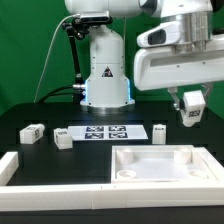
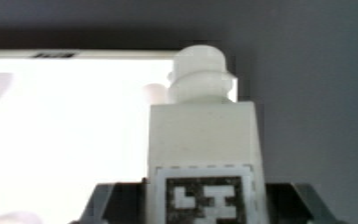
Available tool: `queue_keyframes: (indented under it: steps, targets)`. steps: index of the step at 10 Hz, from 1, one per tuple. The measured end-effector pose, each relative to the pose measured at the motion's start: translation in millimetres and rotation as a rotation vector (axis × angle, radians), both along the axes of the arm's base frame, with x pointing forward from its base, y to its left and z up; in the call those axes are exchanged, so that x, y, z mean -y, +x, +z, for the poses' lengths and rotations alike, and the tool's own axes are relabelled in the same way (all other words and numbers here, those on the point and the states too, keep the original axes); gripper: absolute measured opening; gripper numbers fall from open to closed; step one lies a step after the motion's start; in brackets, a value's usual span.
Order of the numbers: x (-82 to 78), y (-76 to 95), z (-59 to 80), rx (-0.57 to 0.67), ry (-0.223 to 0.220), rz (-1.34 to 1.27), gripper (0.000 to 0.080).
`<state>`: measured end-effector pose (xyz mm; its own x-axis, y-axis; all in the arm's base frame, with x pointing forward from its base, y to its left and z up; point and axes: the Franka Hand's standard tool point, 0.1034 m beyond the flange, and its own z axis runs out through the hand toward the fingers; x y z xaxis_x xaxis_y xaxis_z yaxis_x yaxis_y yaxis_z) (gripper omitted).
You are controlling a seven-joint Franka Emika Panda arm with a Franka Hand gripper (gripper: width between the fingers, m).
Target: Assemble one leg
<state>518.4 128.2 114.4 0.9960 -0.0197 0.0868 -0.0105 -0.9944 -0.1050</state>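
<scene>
While the claw [image 1: 190, 116] grips the leg [image 2: 206, 140], the tray [image 1: 118, 165] lies below, marker board [image 1: 105, 132] beside.

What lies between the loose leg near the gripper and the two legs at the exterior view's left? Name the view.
The marker board lies flat on the table between that leg and the other two; the exterior view shows it.
</scene>
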Motion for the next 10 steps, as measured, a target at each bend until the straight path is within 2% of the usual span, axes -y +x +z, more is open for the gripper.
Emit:
queue_keyframes:
  steps: [1,2,3,5,6,7,8,9,10]
  targets:
    - [9.9,17.1,8.7,0.150,0.002,0.013,0.0284]
    - [22.8,26.2,9.9,0.229,-0.014,0.058,0.0284]
    - [30.0,37.0,11.4,0.330,-0.012,0.028,0.0284]
    - [29.0,32.5,7.3,0.545,-0.011,0.016,0.0284]
    - [27.4,24.0,-11.0,0.441,-0.013,0.025,0.0284]
    - [19.3,33.0,-7.5,0.496,-0.016,0.061,0.0284]
    - [12.0,40.5,-21.3,0.467,-0.024,0.108,0.0284]
    - [7.5,55.7,-18.3,0.490,-0.028,0.132,0.0284]
    - [3.6,62.3,-17.8,0.498,-0.028,0.145,0.0284]
